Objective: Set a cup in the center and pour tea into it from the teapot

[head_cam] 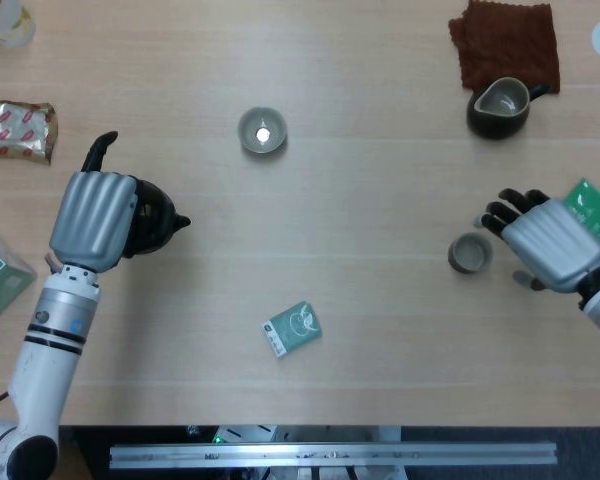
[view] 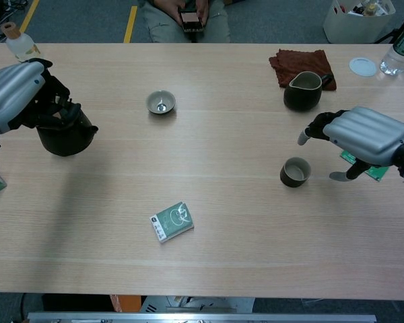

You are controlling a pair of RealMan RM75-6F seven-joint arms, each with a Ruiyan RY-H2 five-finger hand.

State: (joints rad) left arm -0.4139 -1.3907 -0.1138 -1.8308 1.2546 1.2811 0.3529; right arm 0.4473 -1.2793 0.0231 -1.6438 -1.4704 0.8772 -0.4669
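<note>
Gripping the round black teapot (head_cam: 152, 217) in my left hand (head_cam: 94, 219) at the table's left edge, I hold it upright, spout pointing right toward the table's middle. My right hand (head_cam: 546, 241) hovers with fingers spread, holding nothing, just right of the small dark ceramic cup (head_cam: 469, 253).

Bare worktop (head_cam: 380, 200) is lying open between the teapot (head_cam: 150, 215) at nine o'clock and the cup (head_cam: 470, 252) at three; only a small bowl (head_cam: 262, 130) at eleven and a green packet (head_cam: 292, 329) at six are flanking that lane
</note>
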